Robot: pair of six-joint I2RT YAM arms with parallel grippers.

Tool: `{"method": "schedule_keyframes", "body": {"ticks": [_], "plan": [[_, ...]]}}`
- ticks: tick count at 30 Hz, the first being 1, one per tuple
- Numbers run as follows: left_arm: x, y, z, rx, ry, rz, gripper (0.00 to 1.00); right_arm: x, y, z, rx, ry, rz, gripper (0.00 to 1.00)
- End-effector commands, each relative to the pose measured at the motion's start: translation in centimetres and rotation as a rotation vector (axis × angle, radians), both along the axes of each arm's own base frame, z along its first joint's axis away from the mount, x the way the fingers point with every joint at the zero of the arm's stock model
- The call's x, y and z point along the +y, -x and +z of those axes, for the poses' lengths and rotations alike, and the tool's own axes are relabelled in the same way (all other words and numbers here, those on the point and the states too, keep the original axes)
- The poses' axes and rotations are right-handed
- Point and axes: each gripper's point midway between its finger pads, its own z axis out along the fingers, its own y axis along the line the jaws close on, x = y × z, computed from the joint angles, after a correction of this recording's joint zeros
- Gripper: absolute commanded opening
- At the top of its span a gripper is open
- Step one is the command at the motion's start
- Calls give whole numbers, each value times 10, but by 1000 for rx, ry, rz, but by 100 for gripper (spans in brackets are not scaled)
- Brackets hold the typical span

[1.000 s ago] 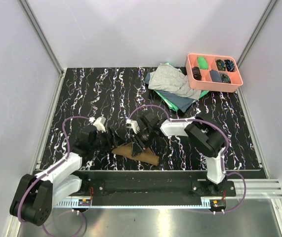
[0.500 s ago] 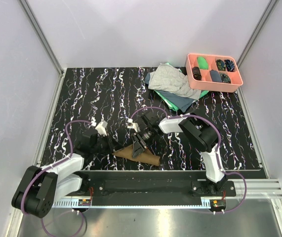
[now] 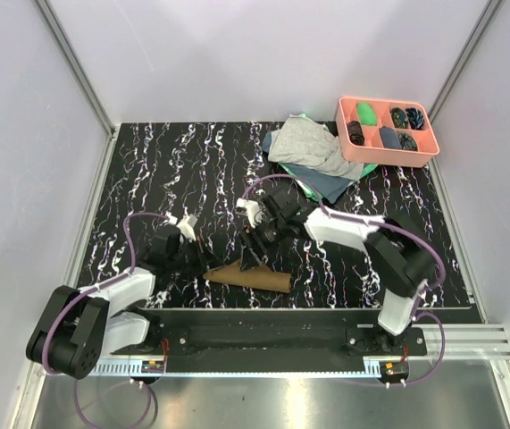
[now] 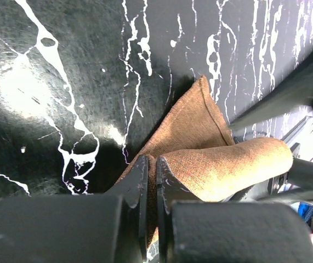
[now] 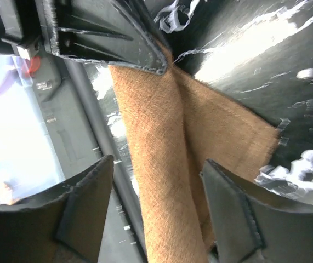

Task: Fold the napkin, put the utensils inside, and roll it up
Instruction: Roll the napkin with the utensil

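The brown napkin (image 3: 253, 276) lies as a partly rolled tube near the table's front edge, with a flat corner sticking out behind it. My left gripper (image 3: 204, 263) is shut on a fold of the napkin (image 4: 222, 164) at its left end, cloth pinched between its fingers (image 4: 138, 181). My right gripper (image 3: 253, 254) hovers just behind the roll's middle. In the right wrist view it (image 5: 157, 161) stands open, one finger on each side of the napkin (image 5: 161, 197), not pressing it. The utensils are hidden.
A coral tray (image 3: 342, 118) with small dark and green items stands at the back right. Beside it lies a pile of grey cloth (image 3: 311, 145) over green cloth (image 3: 303, 181). The metal front rail (image 3: 263, 332) runs just below the napkin.
My left gripper has closed on the napkin's left end. My right gripper has opened, let go of the roll and drawn back a little.
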Motion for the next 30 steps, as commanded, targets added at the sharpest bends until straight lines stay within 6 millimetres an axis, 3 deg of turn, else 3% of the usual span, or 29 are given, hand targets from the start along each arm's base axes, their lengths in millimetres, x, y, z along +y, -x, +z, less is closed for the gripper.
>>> {"method": "schedule_keyframes", "body": {"ticks": [1,2,6,11,18,24,27,28,30], "plan": [[6,-7,-6,15,-52,9,0,0,-6,11,-368,87,-6,77],[6,-8,-6,18,-54,6,0,-3,-12,7,-445,139,-31,79],[5,-10,-8,39,-50,1,0,7,4,1,-668,215,25,84],[4,-11,-6,37,-42,-6,0,8,2,-13,-808,305,46,85],[3,-14,-5,33,-41,-11,0,2,4,-49,-786,401,115,80],[-1,-21,3,10,-33,-19,0,-3,13,-67,-643,408,127,59],[-4,-30,13,-18,-19,-17,14,-6,19,-75,-513,384,133,51],[-4,-33,18,-32,-15,-13,26,-5,25,-77,-462,364,152,50],[-3,-42,27,-59,-20,2,42,-10,27,-84,-391,376,158,46]]}}
